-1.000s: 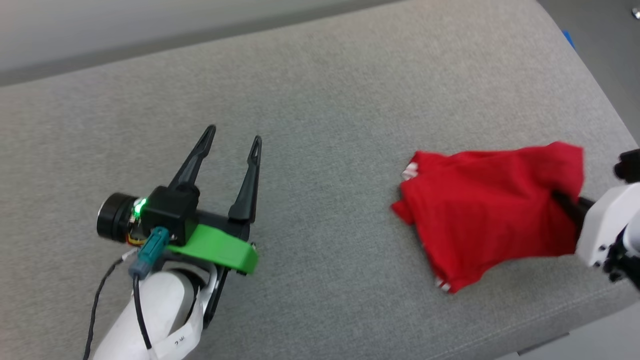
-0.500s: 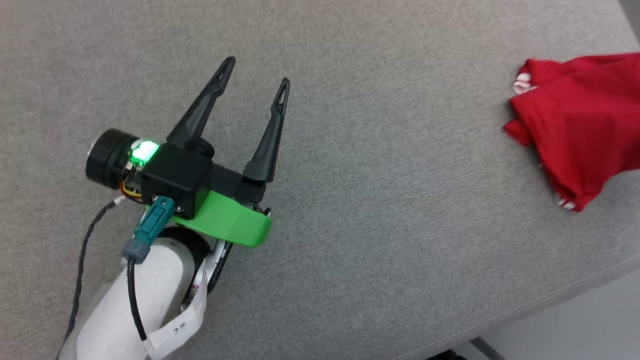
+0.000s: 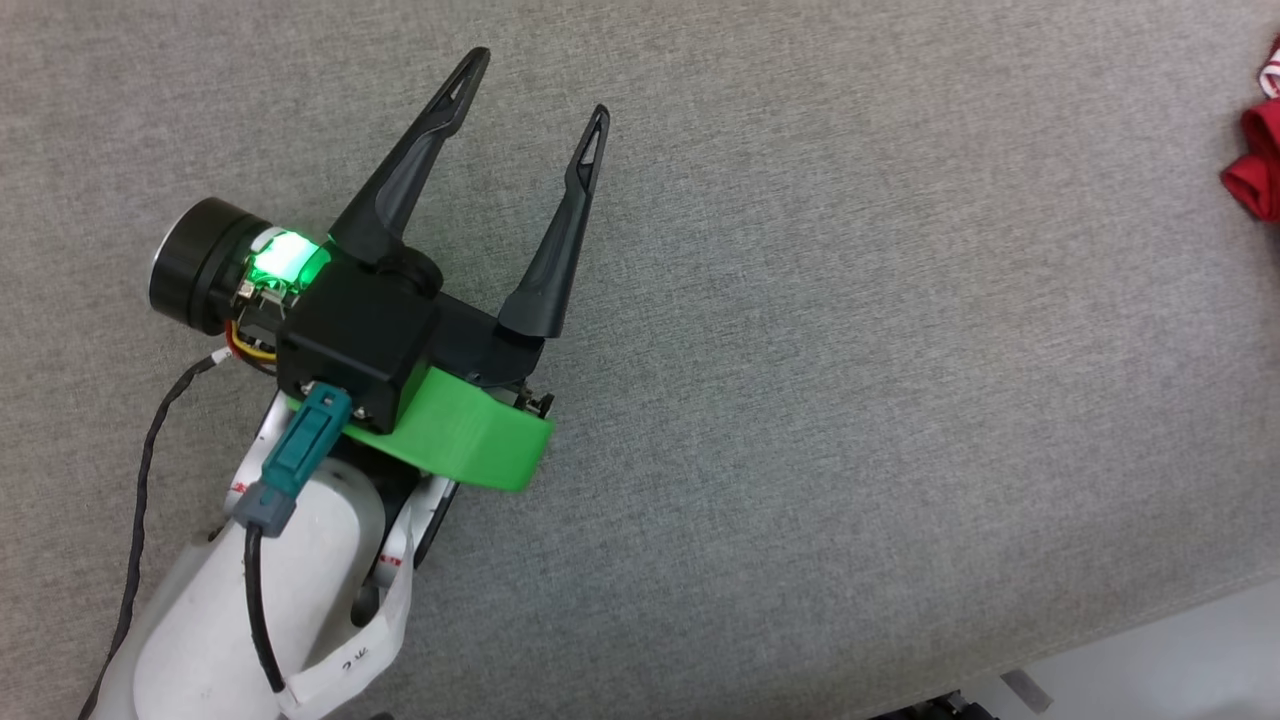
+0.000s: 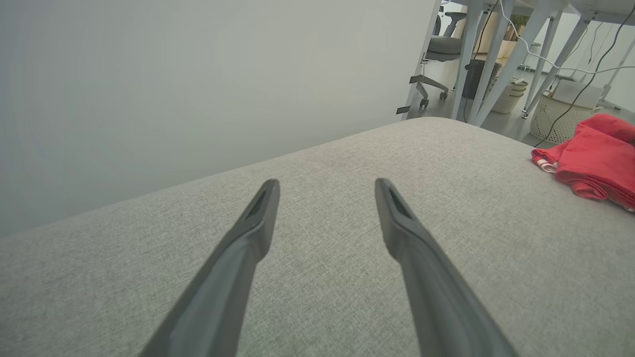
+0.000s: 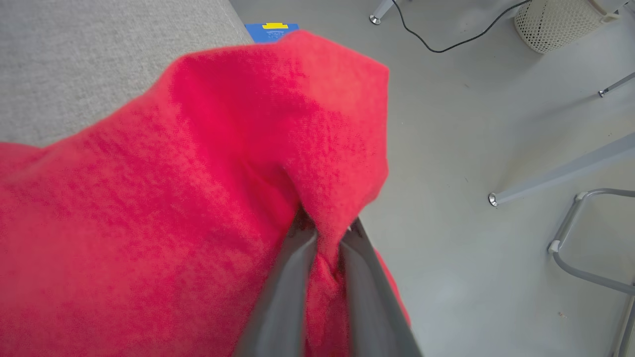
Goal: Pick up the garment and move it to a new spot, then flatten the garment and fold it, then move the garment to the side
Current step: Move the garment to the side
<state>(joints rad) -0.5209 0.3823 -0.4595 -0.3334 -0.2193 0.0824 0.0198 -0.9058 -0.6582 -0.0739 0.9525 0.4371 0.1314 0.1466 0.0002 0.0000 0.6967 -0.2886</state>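
Note:
The garment [image 5: 198, 188] is a red shirt, and my right gripper [image 5: 325, 230] is shut on a bunched fold of it, the cloth draping over the grey cushion's edge. In the left wrist view the garment [image 4: 595, 158] lies bunched at the far right, a striped trim showing at its end. A sliver of the garment [image 3: 1262, 165] shows at the head view's right edge. My left gripper [image 3: 535, 85] hovers open over bare cushion, far from the cloth, with nothing between its fingers [image 4: 253, 233].
The grey fabric cushion [image 3: 850, 380] spreads under both arms; its front edge [image 3: 1130, 625] runs at the lower right. Beyond it lie pale floor, table legs [image 5: 560, 173], a cable and a woven basket [image 5: 555, 20]. A plain wall [image 4: 198, 74] stands behind the cushion.
The head camera has swung left and down, so the garment slid to the picture's right edge. My left gripper stays open and my right stays shut on the cloth.

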